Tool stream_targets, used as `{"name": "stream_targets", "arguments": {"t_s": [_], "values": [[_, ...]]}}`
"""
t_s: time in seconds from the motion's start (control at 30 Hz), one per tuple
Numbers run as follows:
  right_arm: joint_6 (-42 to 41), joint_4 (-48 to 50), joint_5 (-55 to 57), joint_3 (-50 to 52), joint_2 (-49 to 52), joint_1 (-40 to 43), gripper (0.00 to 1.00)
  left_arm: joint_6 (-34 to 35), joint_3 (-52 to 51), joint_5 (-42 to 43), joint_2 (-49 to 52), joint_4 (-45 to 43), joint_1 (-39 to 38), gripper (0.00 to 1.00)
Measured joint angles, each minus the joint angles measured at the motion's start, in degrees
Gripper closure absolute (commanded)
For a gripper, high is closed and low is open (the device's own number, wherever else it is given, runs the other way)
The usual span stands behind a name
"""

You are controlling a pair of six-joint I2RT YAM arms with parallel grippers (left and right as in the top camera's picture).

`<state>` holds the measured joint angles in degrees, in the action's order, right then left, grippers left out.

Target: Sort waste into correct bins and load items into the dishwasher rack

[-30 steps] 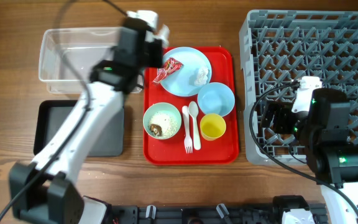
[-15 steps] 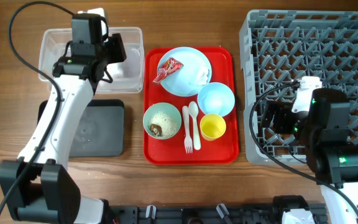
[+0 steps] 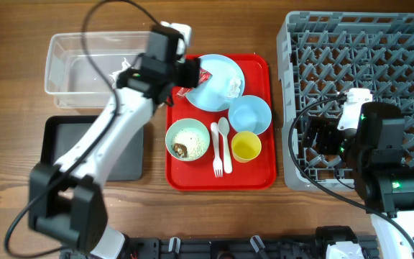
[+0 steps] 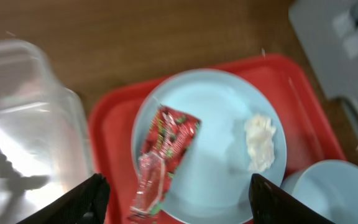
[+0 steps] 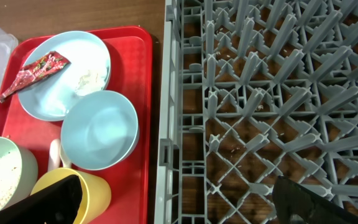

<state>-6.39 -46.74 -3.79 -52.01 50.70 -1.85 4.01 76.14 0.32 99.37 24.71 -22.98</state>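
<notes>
left gripper (image 4: 178, 186) spread wide, right gripper (image 5: 178, 186) spread wide

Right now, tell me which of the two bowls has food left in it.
The pale green bowl: it holds white rice-like crumbs and a brown lump. The pale blue bowl, next to the yellow cup, is empty.

Noted on the brown wood-grain table (image 3: 214, 208): a flat red plastic serving tray (image 3: 254, 173), a grey plastic grid rack (image 3: 379, 50), a clear rectangular plastic tub (image 3: 52, 72) and a shallow black rectangular tray (image 3: 129, 162). The pale blue round plate (image 3: 220, 72) bears a red-and-white crinkled wrapper (image 4: 166, 143) and a white crumpled tissue scrap (image 4: 258, 143). The pale blue bowl (image 3: 250, 114) and yellow cup (image 3: 246, 147) are plain, the plastic spoon (image 3: 225, 147) and fork (image 3: 217, 155) white, and the pale green bowl (image 3: 168, 137) holds white rice-like crumbs (image 3: 191, 137) with a brown lump (image 3: 181, 150).
</notes>
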Motion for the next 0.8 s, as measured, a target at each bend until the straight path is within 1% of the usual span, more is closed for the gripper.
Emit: {"name": "stream_targets", "arguments": {"t_s": [0.17, 0.27, 0.53, 0.6, 0.67, 0.8], "values": [[0.0, 0.0, 0.0, 0.0, 0.0, 0.0, 0.0, -1.0, 0.0, -0.1, 6.4, -0.4, -1.8, 0.27], [0.0, 0.0, 0.0, 0.0, 0.0, 0.0, 0.0, -1.2, 0.0, -1.6, 9.4, -0.5, -1.9, 0.27], [0.0, 0.0, 0.0, 0.0, 0.0, 0.0, 0.0, -1.4, 0.0, -3.5, 13.7, -0.1, -1.9, 0.29], [0.0, 0.0, 0.0, 0.0, 0.0, 0.0, 0.0, -1.4, 0.0, -3.5, 14.4, 0.6, -1.9, 0.33], [0.0, 0.0, 0.0, 0.0, 0.0, 0.0, 0.0, -1.5, 0.0, -3.8, 15.0, 1.2, -1.9, 0.41], [0.0, 0.0, 0.0, 0.0, 0.0, 0.0, 0.0, -1.8, 0.0, -5.1, 15.5, 2.3, -1.9, 0.49]]}}
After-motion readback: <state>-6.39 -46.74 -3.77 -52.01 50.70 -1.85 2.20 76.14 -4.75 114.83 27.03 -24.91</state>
